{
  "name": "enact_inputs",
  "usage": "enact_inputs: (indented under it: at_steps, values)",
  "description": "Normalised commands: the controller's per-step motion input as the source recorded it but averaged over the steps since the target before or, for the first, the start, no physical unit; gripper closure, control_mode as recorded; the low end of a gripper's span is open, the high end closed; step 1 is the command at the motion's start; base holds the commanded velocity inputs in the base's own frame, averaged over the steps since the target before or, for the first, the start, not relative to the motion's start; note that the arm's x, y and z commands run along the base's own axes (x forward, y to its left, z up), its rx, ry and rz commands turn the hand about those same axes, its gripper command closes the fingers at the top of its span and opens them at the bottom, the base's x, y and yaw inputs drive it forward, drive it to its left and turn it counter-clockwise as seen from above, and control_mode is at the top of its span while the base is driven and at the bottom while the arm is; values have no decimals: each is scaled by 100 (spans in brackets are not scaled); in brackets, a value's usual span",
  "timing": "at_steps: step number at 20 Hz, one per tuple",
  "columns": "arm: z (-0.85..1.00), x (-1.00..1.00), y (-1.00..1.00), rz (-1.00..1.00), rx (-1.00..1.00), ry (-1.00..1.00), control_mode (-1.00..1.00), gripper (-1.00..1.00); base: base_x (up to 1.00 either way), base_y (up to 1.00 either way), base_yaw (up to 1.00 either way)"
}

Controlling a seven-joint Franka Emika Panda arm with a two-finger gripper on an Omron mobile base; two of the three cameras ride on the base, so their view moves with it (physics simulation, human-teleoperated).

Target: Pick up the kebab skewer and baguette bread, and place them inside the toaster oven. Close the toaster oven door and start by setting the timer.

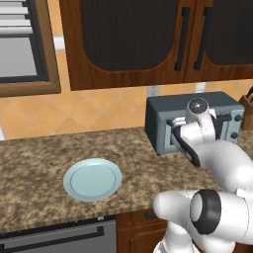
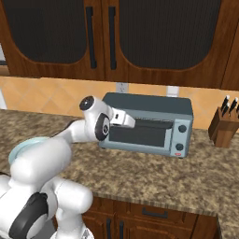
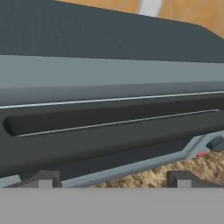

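The grey-blue toaster oven [image 2: 148,105] stands on the counter against the tiled wall, also seen from the left side as the toaster oven [image 1: 207,101]. Its door [image 2: 139,136] stands upright against the front, dark window facing out. My gripper [image 2: 129,122] is open and hovers right at the left part of the dark bar handle [image 3: 109,119]. In the hand view the gripper [image 3: 113,181] has its fingertips [image 3: 44,179] wide apart just below that bar, with nothing between them. Round knobs [image 2: 182,129] run down the oven's right side. The kebab skewer and baguette bread are hidden.
A light blue plate [image 1: 92,179] with nothing on it lies on the speckled counter [image 1: 39,158] left of the oven. A wooden knife block [image 2: 224,125] stands to the oven's right. Dark wooden cabinets [image 2: 154,32] hang overhead.
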Motion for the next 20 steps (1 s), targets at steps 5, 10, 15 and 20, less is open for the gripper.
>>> enact_inputs:
  at_steps: [5, 10, 15, 20]
  values:
    - [26, -97, -40, 2, 6, 1, -100, -100, 0, 0, 0]
    - [42, -95, -57, 9, 6, 0, -100, -100, 0, 0, 0]
    - [30, -68, -71, 17, 6, 0, -100, -100, 0, 0, 0]
    - [14, -14, -78, 15, 13, 0, -100, -100, 0, 0, 0]
